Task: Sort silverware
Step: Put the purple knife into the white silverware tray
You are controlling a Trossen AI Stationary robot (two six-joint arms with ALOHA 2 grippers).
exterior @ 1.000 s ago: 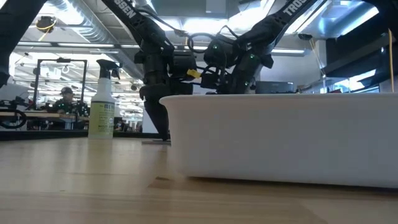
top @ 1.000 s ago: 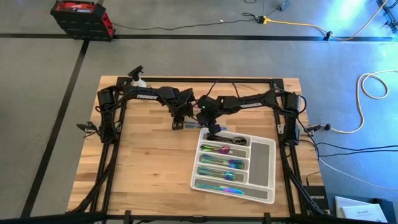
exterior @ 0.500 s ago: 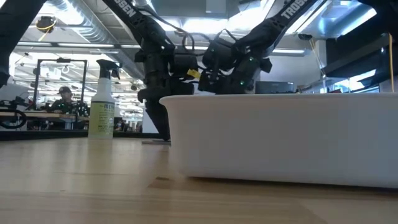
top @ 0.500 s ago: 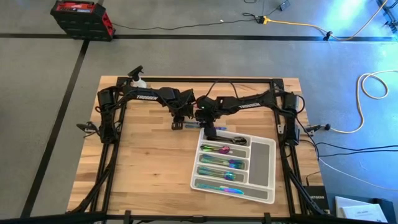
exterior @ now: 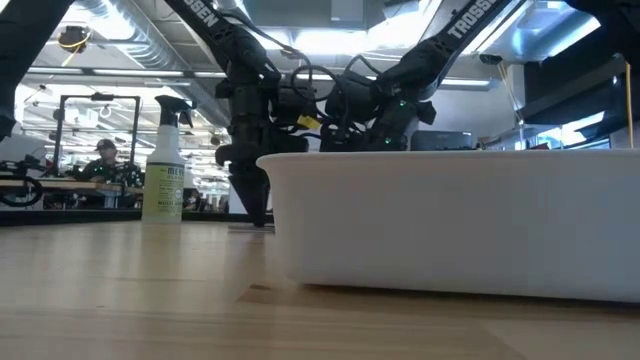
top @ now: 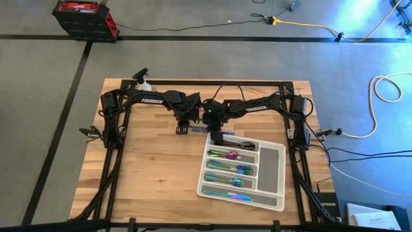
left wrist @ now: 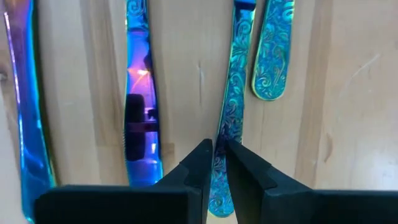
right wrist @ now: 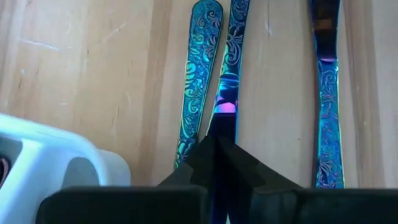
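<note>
Several iridescent pieces of silverware (left wrist: 140,93) lie side by side on the wooden table, just left of the white tray (top: 273,153). My left gripper (left wrist: 217,152) points down, shut on the patterned piece (left wrist: 233,87) next to a short handle end (left wrist: 270,62). My right gripper (right wrist: 217,146) slants down by the tray's far left corner, shut on a slim piece (right wrist: 229,74) that lies beside a patterned handle (right wrist: 200,68). In the high view the two grippers (top: 184,130) (top: 217,137) stand close together. More silverware (top: 228,171) fills the tray's compartments. My left gripper pinches the patterned handle part (left wrist: 225,134) of one piece between its two fingers, from above, fingers across it. The piece lies flat on the table. My right gripper pinches the smooth shiny stretch (right wrist: 225,112) of a slim piece between its fingers, slanting down. That piece also lies on the table.
A spray bottle (top: 143,80) stands at the table's far left. The tray's high white wall (exterior: 450,220) fills the low view and hides my right fingertips there. Bare wood lies near and left of the tray.
My right gripper has rolled about its own line and shifted slightly toward my left gripper. The silverware on the table stays where it was.
</note>
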